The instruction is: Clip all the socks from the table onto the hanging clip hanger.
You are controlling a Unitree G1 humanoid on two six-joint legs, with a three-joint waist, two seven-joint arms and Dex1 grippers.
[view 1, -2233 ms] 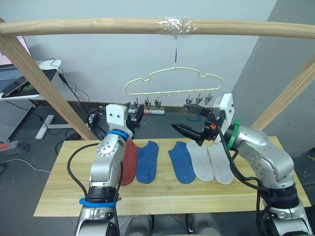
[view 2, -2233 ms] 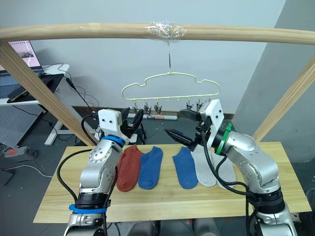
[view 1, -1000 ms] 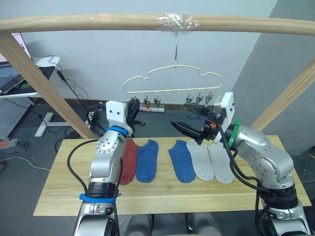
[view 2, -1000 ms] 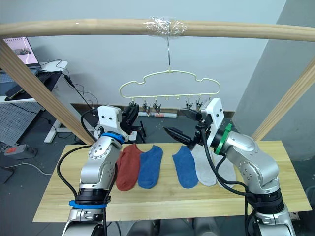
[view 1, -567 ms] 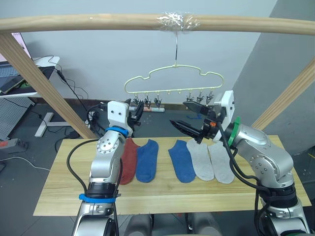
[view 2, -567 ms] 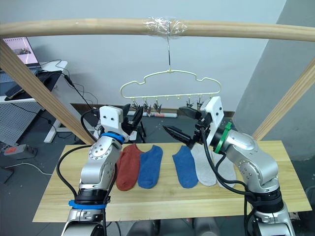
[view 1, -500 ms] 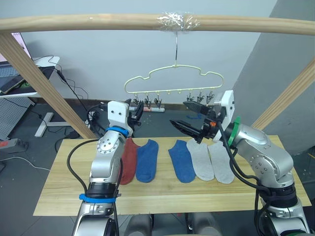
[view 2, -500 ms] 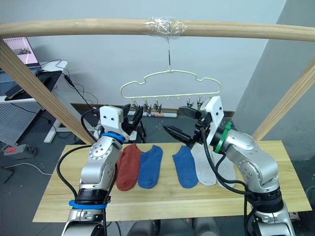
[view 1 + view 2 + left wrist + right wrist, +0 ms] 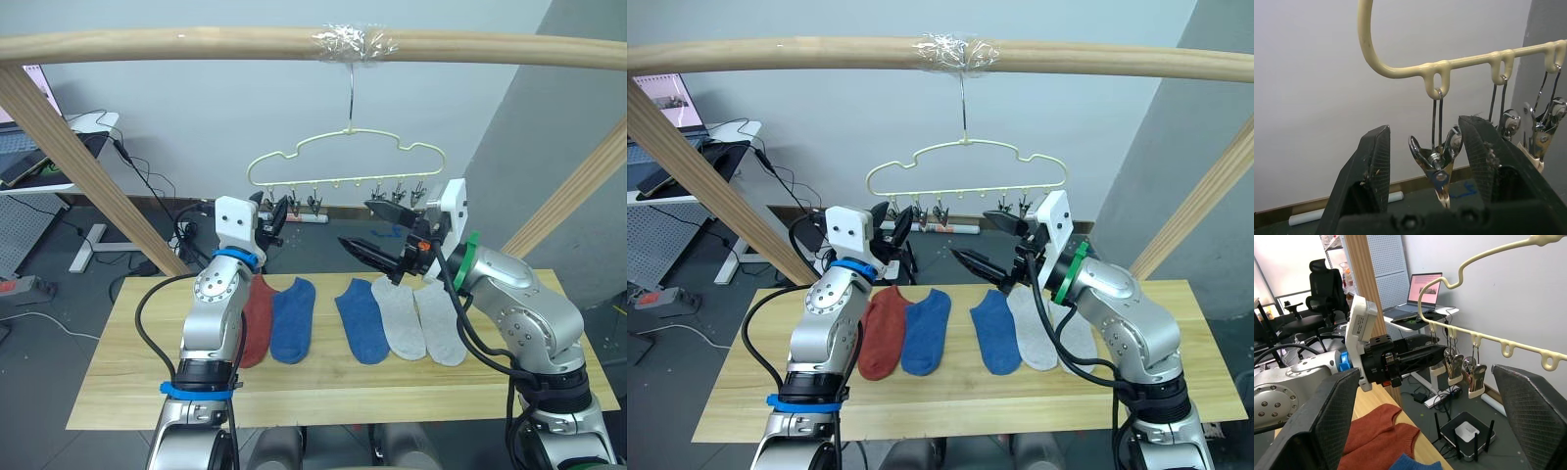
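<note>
Under the taped wooden pole (image 9: 294, 43), the clip hanger (image 9: 345, 162) is hanging by its metal hook, its row of dark clips dangling above the far edge of the table (image 9: 323, 387). Left gripper (image 9: 272, 217) is reaching up to the hanger's leftmost clip (image 9: 1437, 164); in the left wrist view its two black fingers (image 9: 1370, 169) are standing apart on either side of that clip, not touching it, so the jaws are released and grasping nothing. Right gripper (image 9: 374, 231) is hovering near the clips at the hanger's right end, fingers spread wide, also empty. Socks are lying flat in a row along the table's far half, toes pointing toward the near edge: one rust-red sock (image 9: 884, 333) nearest the left arm and partly hidden behind it, with a blue sock (image 9: 928, 331) touching its right side. Whether a second red sock is lying under or beside the first cannot be told. Past a strip of bare wood, another blue sock (image 9: 996, 333) is resting against a light grey sock (image 9: 1032, 328), and a second grey sock (image 9: 1076, 341) is lying just beside that, partly covered by the right arm. Behind the table a desk with a laptop (image 9: 1421, 298) is standing by the wall.
</note>
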